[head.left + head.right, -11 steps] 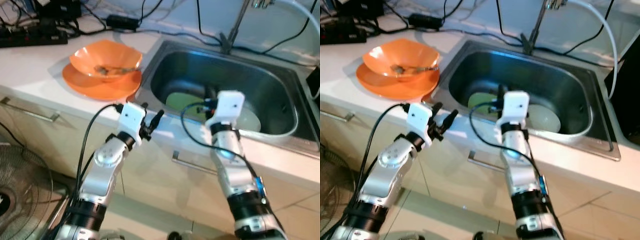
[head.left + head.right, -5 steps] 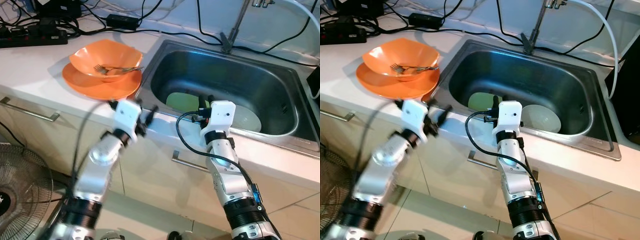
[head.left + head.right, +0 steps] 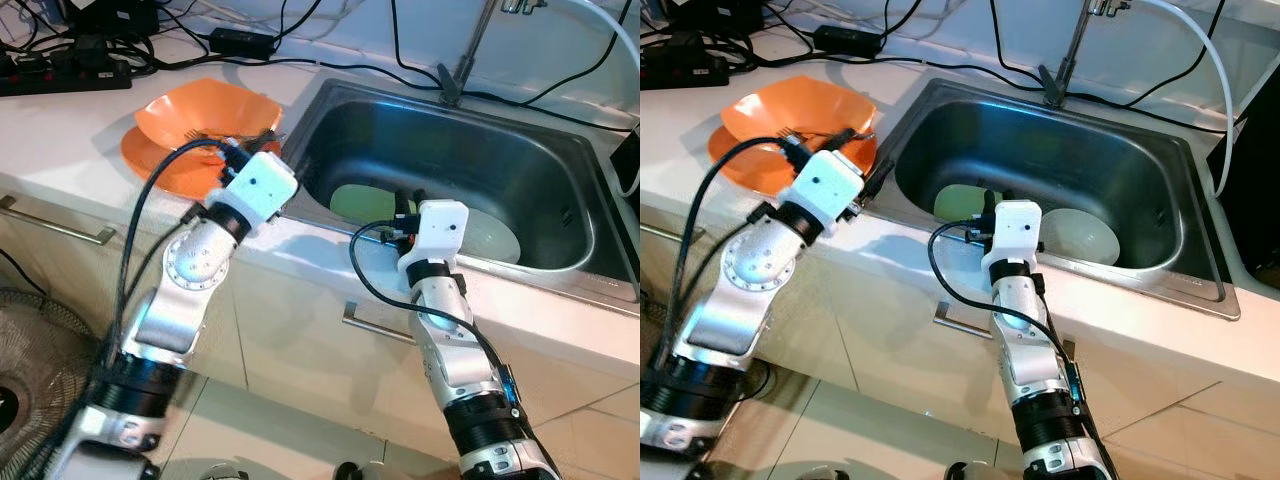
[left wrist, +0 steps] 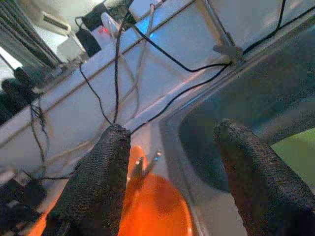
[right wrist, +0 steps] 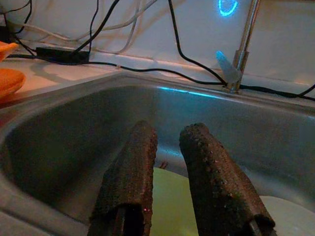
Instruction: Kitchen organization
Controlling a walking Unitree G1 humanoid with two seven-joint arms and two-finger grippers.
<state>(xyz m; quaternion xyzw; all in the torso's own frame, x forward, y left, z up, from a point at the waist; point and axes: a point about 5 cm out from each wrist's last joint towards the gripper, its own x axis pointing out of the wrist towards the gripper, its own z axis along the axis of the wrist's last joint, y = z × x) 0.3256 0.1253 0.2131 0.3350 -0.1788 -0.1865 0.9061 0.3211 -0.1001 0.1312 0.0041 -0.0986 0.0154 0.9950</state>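
Observation:
An orange bowl (image 3: 195, 105) with a fork (image 3: 215, 133) in it stands on an orange plate (image 3: 150, 165) on the white counter, left of the steel sink (image 3: 540, 165). In the sink lie a pale green plate (image 3: 358, 203) and a white dish (image 3: 495, 240). My left gripper (image 4: 172, 129) is open over the counter, right beside the orange bowl's near rim, with nothing between its fingers. My right gripper (image 3: 408, 203) reaches over the sink's front rim above the green plate. Its fingers (image 5: 133, 162) stand close together and hold nothing.
A faucet (image 3: 465, 55) rises behind the sink. A power strip (image 3: 60, 75), a black adapter (image 3: 243, 40) and several cables lie along the back of the counter. Cabinet handles (image 3: 375, 325) run below the counter front. A fan (image 3: 20, 370) stands on the floor at left.
My left arm has risen, bringing its gripper from the counter edge up to the orange bowl. The right gripper shifted slightly left and lower a second ago, then held still.

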